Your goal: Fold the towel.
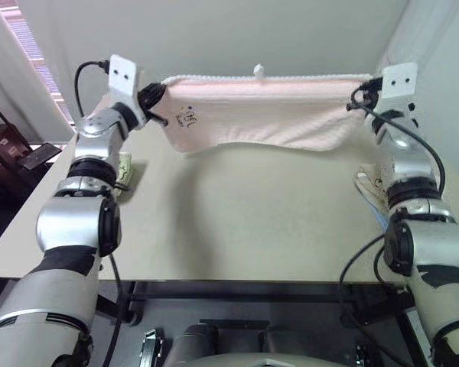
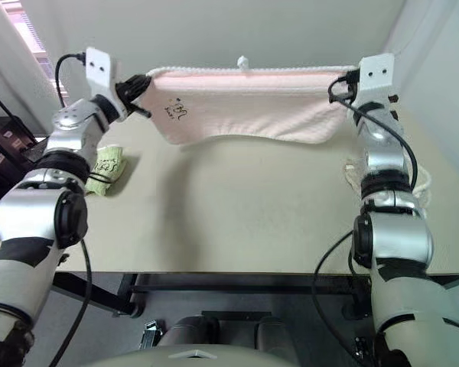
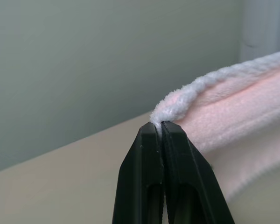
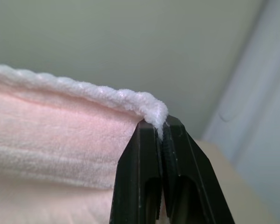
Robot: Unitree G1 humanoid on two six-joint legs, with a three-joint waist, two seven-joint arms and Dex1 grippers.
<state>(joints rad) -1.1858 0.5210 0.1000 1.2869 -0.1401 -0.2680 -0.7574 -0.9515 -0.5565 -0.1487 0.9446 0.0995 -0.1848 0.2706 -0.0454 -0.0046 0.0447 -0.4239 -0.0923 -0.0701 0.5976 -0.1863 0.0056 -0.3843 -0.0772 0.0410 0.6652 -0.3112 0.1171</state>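
Two grippers pinch opposite top corners of the towel (image 1: 252, 111). At the left gripper (image 3: 159, 127) we see both black fingers (image 3: 144, 177) pressed flat together on the white corded edging; at the right gripper (image 4: 159, 128) the fingers (image 4: 137, 177) likewise meet, clamping the corded corner between their tips. Between these two holds the pale pink towel hangs stretched above the table (image 1: 237, 229), its top edge nearly level, its lower edge sagging in a shallow curve clear of the tabletop. A small loop (image 1: 258, 69) stands up from the middle of the top edge. We note a dark embroidered mark (image 1: 187, 117) on the towel near the left gripper. Below that corner of the towel, a light green towel (image 2: 107, 164) lies on the table; below the opposite corner, partly hidden behind the right arm, lies a beige towel (image 1: 369, 183).
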